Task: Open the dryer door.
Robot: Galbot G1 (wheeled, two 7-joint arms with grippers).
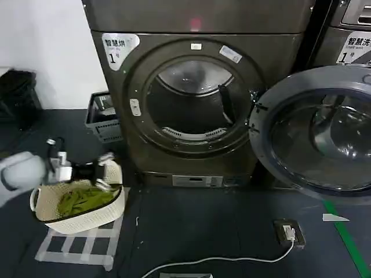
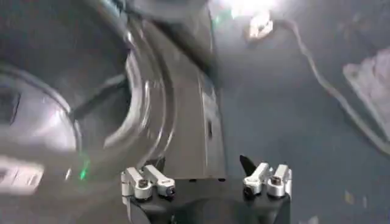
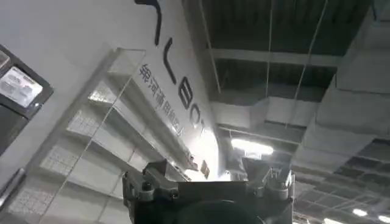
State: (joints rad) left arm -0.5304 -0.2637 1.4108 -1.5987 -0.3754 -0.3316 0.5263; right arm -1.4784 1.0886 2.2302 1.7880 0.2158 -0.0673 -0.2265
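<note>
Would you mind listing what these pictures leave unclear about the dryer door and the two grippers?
- Dryer door: swung wide open; the head view's right edge cuts off its far rim.
- Left gripper: open above the laundry basket.
- Right gripper: points at the ceiling; its place relative to the dryer is unclear.

The dryer door [image 1: 316, 133] stands swung wide, grey on its inner side around dark tinted glass. The dryer [image 1: 197, 92] is a dull bronze-grey with a white label bearing dark characters at its upper corner. The floor [image 1: 203, 226] is dark blue-grey, crossed by a white cable [image 1: 232, 259] and a green stripe [image 1: 348, 237]. A cream basket [image 1: 78, 211] with a perforated weave holds green cloth [image 1: 84, 200]. The left gripper [image 1: 103, 172] is black with silver finger links
</note>
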